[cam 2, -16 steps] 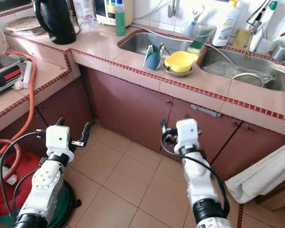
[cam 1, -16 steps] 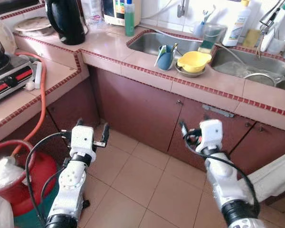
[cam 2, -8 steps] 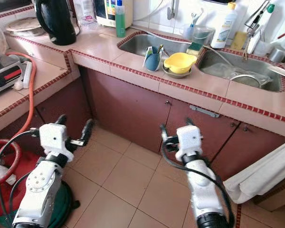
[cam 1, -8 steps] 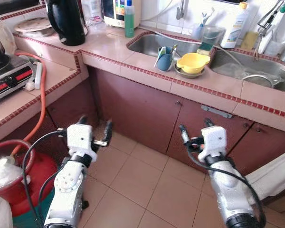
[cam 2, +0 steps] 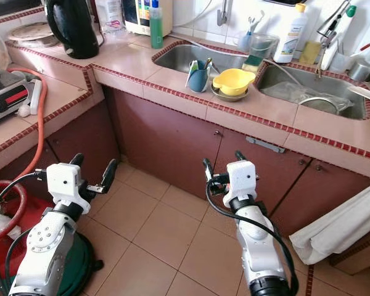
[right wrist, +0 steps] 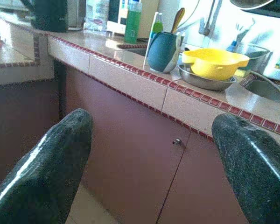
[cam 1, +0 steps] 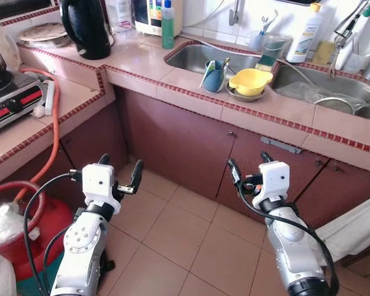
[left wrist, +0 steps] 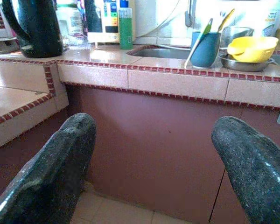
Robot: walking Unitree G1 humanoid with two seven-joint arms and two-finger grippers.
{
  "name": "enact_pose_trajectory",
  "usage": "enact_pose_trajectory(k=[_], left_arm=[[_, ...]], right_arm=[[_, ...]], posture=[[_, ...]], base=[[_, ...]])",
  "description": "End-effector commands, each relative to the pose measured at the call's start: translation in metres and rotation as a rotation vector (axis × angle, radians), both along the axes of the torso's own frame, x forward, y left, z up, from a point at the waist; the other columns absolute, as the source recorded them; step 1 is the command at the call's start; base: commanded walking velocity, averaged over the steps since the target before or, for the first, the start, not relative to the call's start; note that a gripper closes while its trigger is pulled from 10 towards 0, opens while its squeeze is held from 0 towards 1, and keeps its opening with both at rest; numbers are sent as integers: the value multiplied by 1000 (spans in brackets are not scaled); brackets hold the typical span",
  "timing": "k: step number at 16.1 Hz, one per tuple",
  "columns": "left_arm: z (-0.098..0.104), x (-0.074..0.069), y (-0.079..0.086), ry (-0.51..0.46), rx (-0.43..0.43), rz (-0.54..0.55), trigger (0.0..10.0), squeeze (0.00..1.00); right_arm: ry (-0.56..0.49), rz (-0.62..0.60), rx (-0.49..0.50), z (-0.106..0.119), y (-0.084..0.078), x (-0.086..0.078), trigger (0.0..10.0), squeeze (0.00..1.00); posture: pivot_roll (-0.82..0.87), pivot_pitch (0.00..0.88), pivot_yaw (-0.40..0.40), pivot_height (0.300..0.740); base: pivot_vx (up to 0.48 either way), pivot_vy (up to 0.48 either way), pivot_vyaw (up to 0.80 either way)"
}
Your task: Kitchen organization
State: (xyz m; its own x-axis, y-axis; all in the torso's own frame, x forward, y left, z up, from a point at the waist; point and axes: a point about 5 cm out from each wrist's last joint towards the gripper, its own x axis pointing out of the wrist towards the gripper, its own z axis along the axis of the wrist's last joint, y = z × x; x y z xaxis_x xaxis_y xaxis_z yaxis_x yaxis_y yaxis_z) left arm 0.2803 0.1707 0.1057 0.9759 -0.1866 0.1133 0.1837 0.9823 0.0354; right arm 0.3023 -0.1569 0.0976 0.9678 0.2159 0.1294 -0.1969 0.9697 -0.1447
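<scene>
A blue cup (cam 1: pixel 214 74) with utensils in it stands on the tiled counter in front of the left sink basin. Right beside it a yellow bowl (cam 1: pixel 251 80) rests in a steel bowl. My left gripper (cam 1: pixel 120 168) is held low in front of the brown cabinets, open and empty, well below the counter edge. My right gripper (cam 1: pixel 249 165) is also open and empty, just before a cabinet door under the cup and bowl. In the right wrist view the cup (right wrist: pixel 162 51) and the bowl (right wrist: pixel 214 60) appear above and beyond the open fingers (right wrist: pixel 51 158).
A black kettle (cam 1: pixel 86 28) and a green bottle (cam 1: pixel 168 23) stand at the back left of the counter (cam 1: pixel 142 65). A stove (cam 1: pixel 9 102) sits on the lower left counter, with an orange hose (cam 1: pixel 52 132) running to a red gas cylinder (cam 1: pixel 43 222). A white cloth (cam 1: pixel 357 225) hangs at the right.
The whole picture has shifted a little with the camera. Both grippers stay open and low before the cabinets; the right one has edged slightly up and left.
</scene>
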Motion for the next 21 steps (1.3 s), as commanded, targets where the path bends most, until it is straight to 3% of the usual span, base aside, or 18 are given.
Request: enact_pose_trajectory(k=[1,6,21], left_arm=[[6,3,-1,-13,5,-6,10000,0],[9,7,-3,-17,-2,7,10000,0],[7,11,-8,3,11,15,10000,0]], right_arm=[[-21,3,-21,5,-1,1,10000,0],[-22,13,23,10,3,4,10000,0],[2,22,-13,11,4,6,10000,0]], posture=[[-101,0,-15,740],[-97,3,-17,740],[-105,7,-34,740]], base=[[0,0,0],[292,0,0],[316,0,0]])
